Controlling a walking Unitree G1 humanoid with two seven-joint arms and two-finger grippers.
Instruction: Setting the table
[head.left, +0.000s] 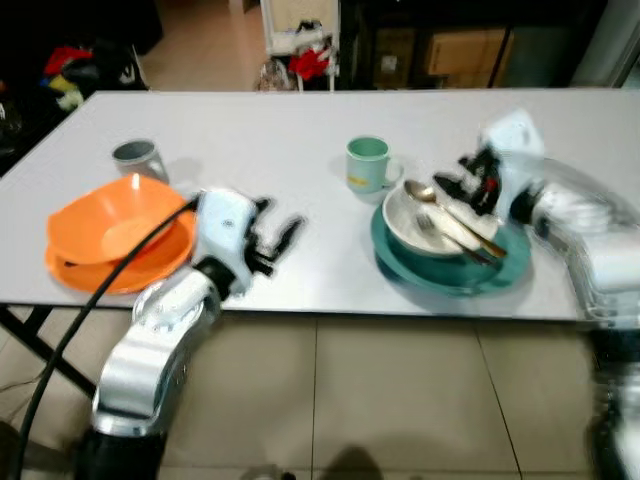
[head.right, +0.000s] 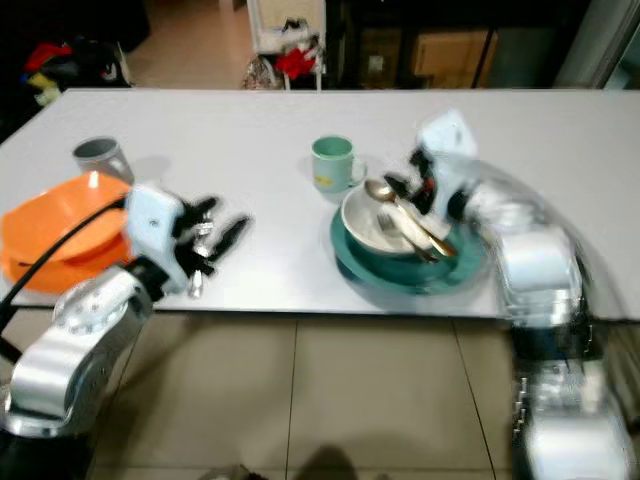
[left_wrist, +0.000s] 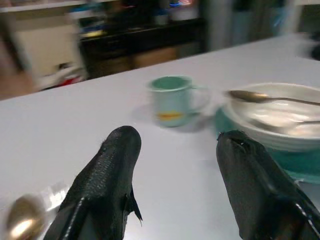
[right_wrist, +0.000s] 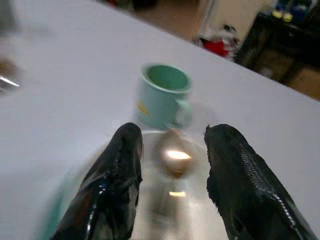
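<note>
Your right gripper (head.left: 462, 185) hangs right of centre in the head view, fingers spread, over the rim of the white bowl (head.left: 425, 226). That bowl sits on a teal plate (head.left: 450, 262) near the table's front edge and holds a spoon (head.left: 432, 197) and a fork (head.left: 433, 232) lying across it. The green mug (head.left: 369, 164) stands just behind the bowl, close to your right fingers (right_wrist: 122, 170). Your left gripper (head.left: 277, 240) moves well above the grey table (head.left: 260, 130) left of centre, fingers parted and holding nothing. At the far left you have stacked orange bowls (head.left: 115, 235) with a grey cup (head.left: 138, 158) just behind them.
</note>
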